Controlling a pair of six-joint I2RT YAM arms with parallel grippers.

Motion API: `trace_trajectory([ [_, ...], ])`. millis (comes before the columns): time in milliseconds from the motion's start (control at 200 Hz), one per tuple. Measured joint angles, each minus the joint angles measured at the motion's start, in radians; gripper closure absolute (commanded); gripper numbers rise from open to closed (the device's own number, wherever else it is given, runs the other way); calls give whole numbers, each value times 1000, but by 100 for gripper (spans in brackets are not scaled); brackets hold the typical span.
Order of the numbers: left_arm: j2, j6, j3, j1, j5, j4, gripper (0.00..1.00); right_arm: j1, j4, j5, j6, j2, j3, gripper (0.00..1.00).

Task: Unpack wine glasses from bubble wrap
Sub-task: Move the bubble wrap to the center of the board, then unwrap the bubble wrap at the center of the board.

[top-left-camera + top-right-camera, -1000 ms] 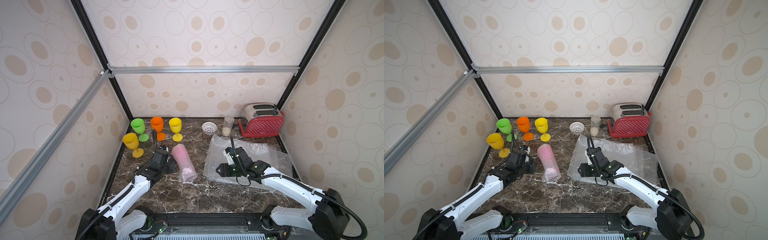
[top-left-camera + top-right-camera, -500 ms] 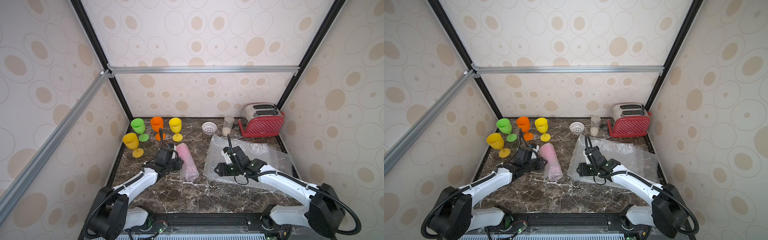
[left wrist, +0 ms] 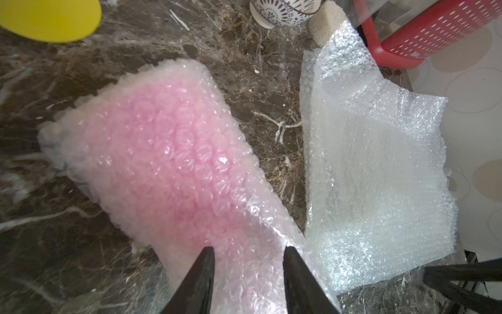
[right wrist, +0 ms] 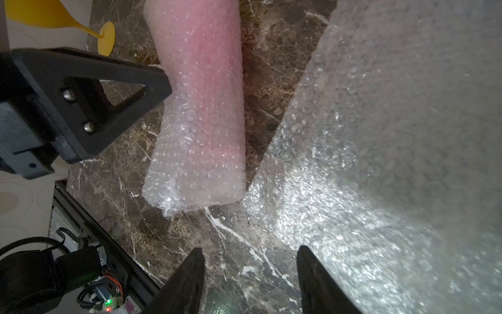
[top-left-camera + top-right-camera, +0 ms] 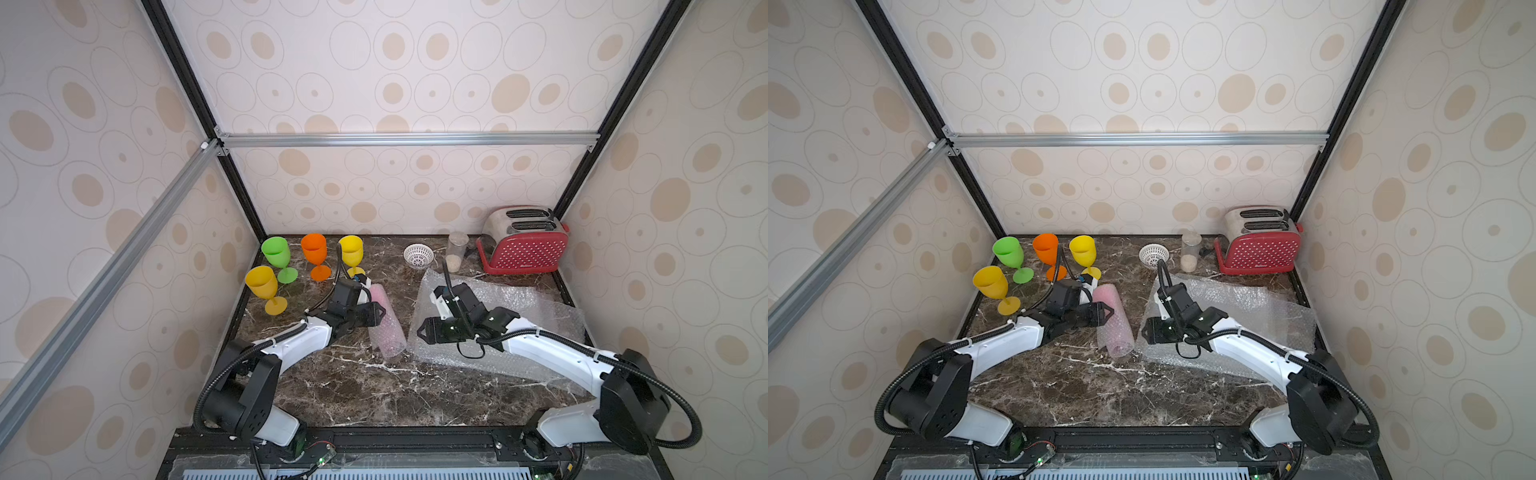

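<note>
A pink wine glass [image 3: 173, 152] lies on its side inside a bubble wrap tube [image 5: 390, 340] on the dark marble surface [image 5: 353, 386], near the middle and between the 2 arms.

The left end effector [image 5: 376, 313] is at the tube's left flank, about halfway along. In the left wrist view its 2 fingers [image 3: 201, 277] stand partly apart with their tips over the wrap and bubbly plastic showing between them. No pinch on the wrap shows.

The right end effector [image 5: 422, 332] is low over the near left corner of a flat bubble wrap sheet [image 5: 532, 316] spread on the right half of the surface. It is partly open too, with bare marble and the sheet's edge between its tips, and it holds nothing. Tube and sheet lie just beside each other, with a strip of marble between them.

4 unwrapped glasses stand upright at the back left. A green glass [image 5: 276, 253], an orange glass [image 5: 314, 249] and a yellow glass [image 5: 351, 249] form a row, and a second yellow glass [image 5: 262, 282] stands in front, by the left wall. Along the back are a white bowl [image 5: 417, 254], a clear jar [image 5: 456, 251] and a red toaster [image 5: 525, 245].
</note>
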Motion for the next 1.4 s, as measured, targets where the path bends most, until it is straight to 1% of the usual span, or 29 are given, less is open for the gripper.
trace_trajectory([
  [345,72,0,63,-7,24,12,58,77,51,-24,-8,164,129,41],
  [525,73,0,74,-7,32,12,58,82,72,-23,-8,225,145,45],
  [550,73,0,76,-7,32,12,58,82,74,-23,-7,233,145,46],
  [600,73,0,82,-7,37,13,58,82,77,-22,-2,248,145,58],
  [645,73,0,85,-7,41,13,58,82,84,-21,3,258,145,64],
  [820,67,1,96,-7,46,8,56,82,95,-21,4,276,146,71],
  [980,17,3,96,10,31,-30,55,81,99,-13,3,275,146,73],
  [1140,-91,4,73,46,-5,-53,54,66,103,-2,4,275,143,73],
  [1266,-177,-9,3,65,-26,-46,53,44,106,3,5,275,130,73],
  [1401,-210,-52,-112,71,-13,-13,53,27,104,3,5,275,121,73],
])
